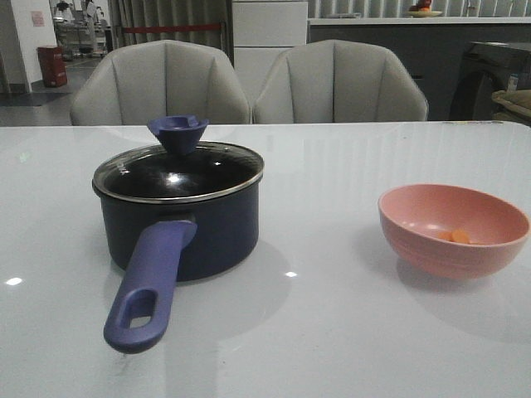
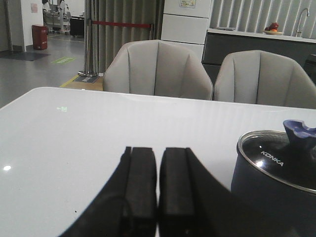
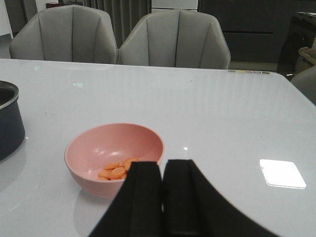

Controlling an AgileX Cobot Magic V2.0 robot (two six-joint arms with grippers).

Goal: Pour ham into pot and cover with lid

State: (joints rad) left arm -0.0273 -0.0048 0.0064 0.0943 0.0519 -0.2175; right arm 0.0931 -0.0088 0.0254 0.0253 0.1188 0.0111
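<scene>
Nothing done: ham in bowl nr right edge, lid on pot; both grippers closed, empty.

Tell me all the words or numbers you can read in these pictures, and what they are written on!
"KONKA": in white letters on the glass lid of the pot, seen from the left wrist.
Pink paper on the far wall: too small and blurred to read.
Paper on the white cabinet: too blurred to read.
I can read nothing else.
</scene>
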